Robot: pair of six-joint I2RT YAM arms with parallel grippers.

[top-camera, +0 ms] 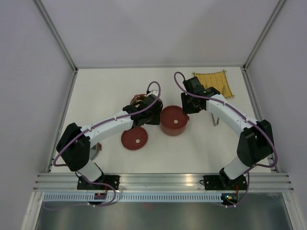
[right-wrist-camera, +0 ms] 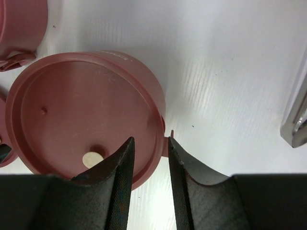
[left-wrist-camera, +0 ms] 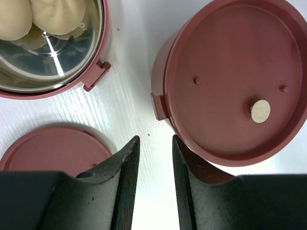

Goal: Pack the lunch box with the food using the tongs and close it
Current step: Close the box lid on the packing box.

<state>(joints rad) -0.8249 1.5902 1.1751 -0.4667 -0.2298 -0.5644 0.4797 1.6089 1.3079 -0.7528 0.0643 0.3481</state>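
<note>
One lunch box bowl (top-camera: 174, 120) stands shut under its red lid (left-wrist-camera: 235, 76), pale knob (left-wrist-camera: 260, 110) on top. The other bowl (left-wrist-camera: 93, 72) is uncovered and holds pale beige balls of food (left-wrist-camera: 53, 17). Its loose lid (left-wrist-camera: 53, 151) lies flat on the table (top-camera: 134, 138). My left gripper (left-wrist-camera: 156, 140) hangs open over bare table between the loose lid and the lidded bowl, holding nothing. My right gripper (right-wrist-camera: 150, 140) is open, its fingers straddling the lidded bowl's (right-wrist-camera: 86, 110) rim by a side tab. The tongs (right-wrist-camera: 295, 120) lie on the table right of it (top-camera: 215, 121).
A yellow woven mat (top-camera: 215, 82) lies at the back right corner. The white table (top-camera: 105, 91) is walled on three sides. The left arm's wrist covers most of the uncovered bowl (top-camera: 138, 100) in the top view.
</note>
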